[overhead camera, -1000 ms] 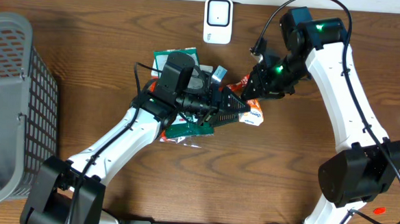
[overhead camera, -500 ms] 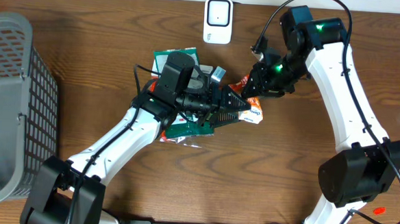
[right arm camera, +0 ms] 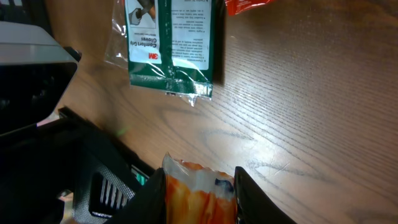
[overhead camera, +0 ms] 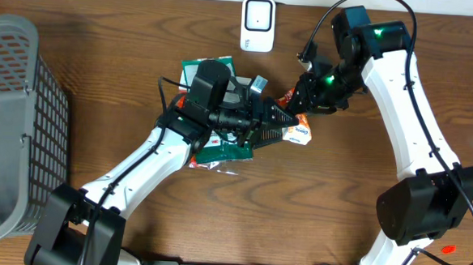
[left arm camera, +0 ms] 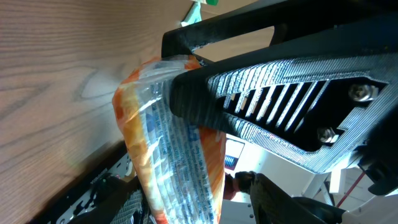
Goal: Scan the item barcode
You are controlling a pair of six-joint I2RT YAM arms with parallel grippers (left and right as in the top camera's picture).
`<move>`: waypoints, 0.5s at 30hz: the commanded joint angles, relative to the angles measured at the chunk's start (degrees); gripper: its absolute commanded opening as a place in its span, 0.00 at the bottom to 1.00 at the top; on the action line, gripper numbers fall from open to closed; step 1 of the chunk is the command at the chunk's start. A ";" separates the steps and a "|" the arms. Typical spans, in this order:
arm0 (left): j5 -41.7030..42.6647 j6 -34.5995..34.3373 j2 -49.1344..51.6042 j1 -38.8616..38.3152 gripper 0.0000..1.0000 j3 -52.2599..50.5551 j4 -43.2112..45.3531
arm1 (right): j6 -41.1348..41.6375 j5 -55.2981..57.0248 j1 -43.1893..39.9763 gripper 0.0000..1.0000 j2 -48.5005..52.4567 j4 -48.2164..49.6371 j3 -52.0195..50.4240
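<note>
The right gripper [right arm camera: 200, 186] pinches an orange-and-clear plastic snack packet [right arm camera: 196, 199] between its black fingers. The left gripper [left arm camera: 177, 70] is part open around the same packet's crinkled edge. The packet is held above the brown wooden table [overhead camera: 104, 28], near the white rectangular scanner [overhead camera: 258, 23]. A flat green glove package [right arm camera: 174, 43] lies on the table.
</note>
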 commanded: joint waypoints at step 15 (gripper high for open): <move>-2.54 6.25 0.22 -0.55 0.42 0.57 0.39 | 0.98 -0.66 0.13 0.02 0.46 0.42 1.11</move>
